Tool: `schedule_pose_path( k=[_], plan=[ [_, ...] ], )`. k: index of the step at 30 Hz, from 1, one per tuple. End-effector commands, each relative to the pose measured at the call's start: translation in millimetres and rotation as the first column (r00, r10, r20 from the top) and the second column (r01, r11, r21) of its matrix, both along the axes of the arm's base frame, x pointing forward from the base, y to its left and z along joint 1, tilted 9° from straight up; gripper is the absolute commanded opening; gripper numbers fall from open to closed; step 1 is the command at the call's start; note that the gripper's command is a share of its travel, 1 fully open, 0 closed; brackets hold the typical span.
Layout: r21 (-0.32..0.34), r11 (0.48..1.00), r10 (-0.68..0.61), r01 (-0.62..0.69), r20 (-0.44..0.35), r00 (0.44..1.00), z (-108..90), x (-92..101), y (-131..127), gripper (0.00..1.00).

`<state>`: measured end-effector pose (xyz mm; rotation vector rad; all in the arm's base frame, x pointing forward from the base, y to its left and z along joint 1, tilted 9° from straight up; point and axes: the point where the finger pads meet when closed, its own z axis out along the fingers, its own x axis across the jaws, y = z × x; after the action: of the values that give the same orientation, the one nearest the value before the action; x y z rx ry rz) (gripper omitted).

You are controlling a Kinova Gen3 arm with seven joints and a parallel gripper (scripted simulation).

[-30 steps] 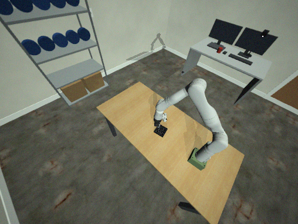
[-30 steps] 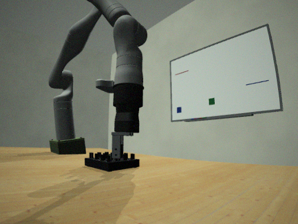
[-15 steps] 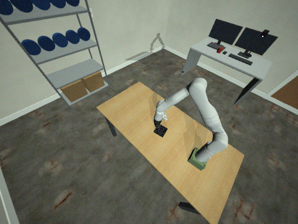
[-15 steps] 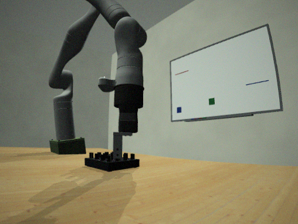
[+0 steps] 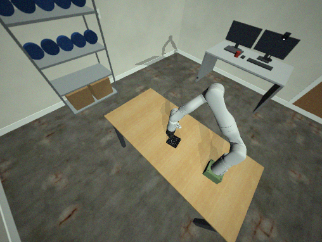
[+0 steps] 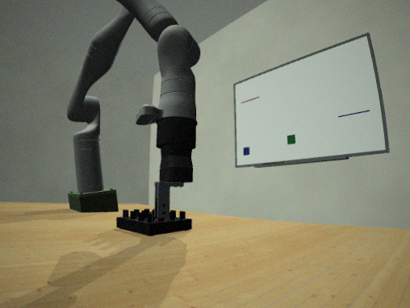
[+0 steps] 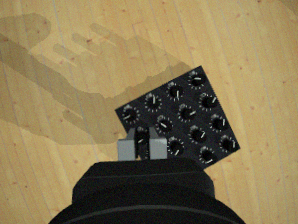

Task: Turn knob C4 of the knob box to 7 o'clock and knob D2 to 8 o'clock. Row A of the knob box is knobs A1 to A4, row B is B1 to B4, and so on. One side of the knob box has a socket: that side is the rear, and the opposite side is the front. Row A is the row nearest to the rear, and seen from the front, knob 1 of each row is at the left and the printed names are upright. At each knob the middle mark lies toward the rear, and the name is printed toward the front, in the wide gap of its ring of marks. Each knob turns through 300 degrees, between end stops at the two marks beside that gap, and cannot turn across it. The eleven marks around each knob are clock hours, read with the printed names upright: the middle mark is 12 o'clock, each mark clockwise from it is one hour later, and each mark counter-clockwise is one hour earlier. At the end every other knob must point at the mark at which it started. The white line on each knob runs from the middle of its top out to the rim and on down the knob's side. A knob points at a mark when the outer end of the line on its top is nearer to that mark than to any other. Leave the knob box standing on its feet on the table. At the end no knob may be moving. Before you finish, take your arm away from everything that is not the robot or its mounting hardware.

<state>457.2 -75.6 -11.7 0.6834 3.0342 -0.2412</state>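
The tool straddles a knob on the knob box.

Since a second ago, the gripper is twisted slightly about its upright axis, fingers still down at the box, with the wrist's side bump swung round and its shadow shifted right in the exterior view.
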Motion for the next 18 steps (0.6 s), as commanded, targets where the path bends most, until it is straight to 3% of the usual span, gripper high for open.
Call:
schedule_pose_path(
  k=[1,18],
  plan=[
    [0.005,0.999,0.041,-0.041,-0.004,0.999,0.9,0.6,0.1,0.3],
    [0.015,0.952,0.306,-0.305,-0.044,0.951,0.9,0.6,0.1,0.3]
  ],
)
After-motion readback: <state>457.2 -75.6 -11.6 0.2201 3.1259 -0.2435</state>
